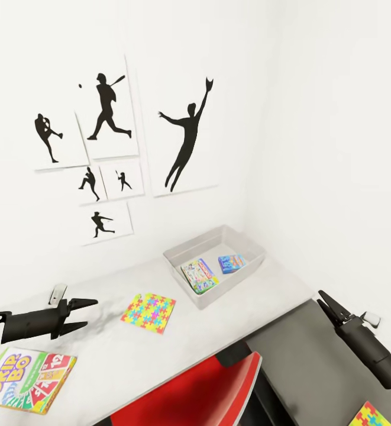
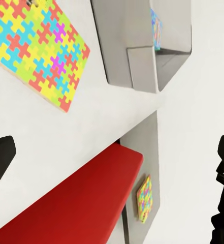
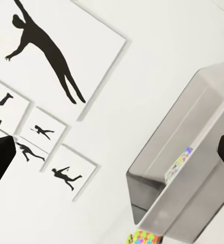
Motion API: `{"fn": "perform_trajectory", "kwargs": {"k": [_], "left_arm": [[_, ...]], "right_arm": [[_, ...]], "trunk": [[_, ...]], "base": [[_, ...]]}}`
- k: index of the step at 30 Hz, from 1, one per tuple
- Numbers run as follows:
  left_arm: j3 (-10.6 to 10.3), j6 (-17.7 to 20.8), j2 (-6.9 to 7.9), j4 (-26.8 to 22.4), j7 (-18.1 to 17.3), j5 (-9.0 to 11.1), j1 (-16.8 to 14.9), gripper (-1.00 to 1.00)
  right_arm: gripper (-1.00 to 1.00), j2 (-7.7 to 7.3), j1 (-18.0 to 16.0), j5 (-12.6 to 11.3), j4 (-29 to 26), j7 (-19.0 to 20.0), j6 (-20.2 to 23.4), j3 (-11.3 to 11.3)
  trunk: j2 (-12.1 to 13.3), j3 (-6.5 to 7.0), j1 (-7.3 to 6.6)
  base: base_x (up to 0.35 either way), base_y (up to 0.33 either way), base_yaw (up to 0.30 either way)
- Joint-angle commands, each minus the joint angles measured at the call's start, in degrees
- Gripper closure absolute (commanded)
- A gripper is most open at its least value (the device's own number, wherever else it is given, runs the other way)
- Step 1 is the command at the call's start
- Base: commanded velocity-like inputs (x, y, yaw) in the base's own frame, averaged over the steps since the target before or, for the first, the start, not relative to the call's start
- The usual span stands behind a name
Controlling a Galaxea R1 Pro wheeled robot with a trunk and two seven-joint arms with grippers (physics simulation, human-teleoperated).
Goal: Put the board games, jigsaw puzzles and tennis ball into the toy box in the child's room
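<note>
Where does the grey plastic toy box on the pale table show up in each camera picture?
Head view: the grey plastic toy box sits right of centre, against the wall.
Left wrist view: along the top edge.
Right wrist view: lower right.
Shared landmark: the neon jigsaw puzzle beside it, also at and.

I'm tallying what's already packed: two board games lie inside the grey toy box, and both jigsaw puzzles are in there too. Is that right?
Not quite. The two board games do lie inside the toy box, but the jigsaw puzzles are outside it: in the head view one jigsaw puzzle lies on the pale table top and the other on the dark section.
</note>
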Motion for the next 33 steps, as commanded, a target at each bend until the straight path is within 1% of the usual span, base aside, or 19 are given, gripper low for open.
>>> {"fn": "perform_trajectory", "kwargs": {"k": [1,24,33], "left_arm": [[-0.1,0.0,0.05,0.0,-0.6,-0.4,-0.1,-1.0],[0.0,0.0,0.04,0.1,-0.3,-0.4,0.0,-1.0],[-0.1,-0.1,0.01,0.1,-0.2,-0.4,-0.1,-1.0]], "right_arm": [[-1.0,-0.01,-0.1,-0.2,0.0,0.1,0.3,-0.1],[-1.0,-0.03,-0.1,-0.1,0.2,0.0,0.3,0.0],[-1.0,-0.04,-0.1,0.0,0.2,-0.1,0.3,0.1]], "trunk": [[-0.1,-0.03,0.04],[-0.1,2.15,0.04],[-0.1,2.36,0.04]], "base": [[0.0,0.0,0.0],[0.0,0.0,0.003],[0.0,0.0,0.012]]}}
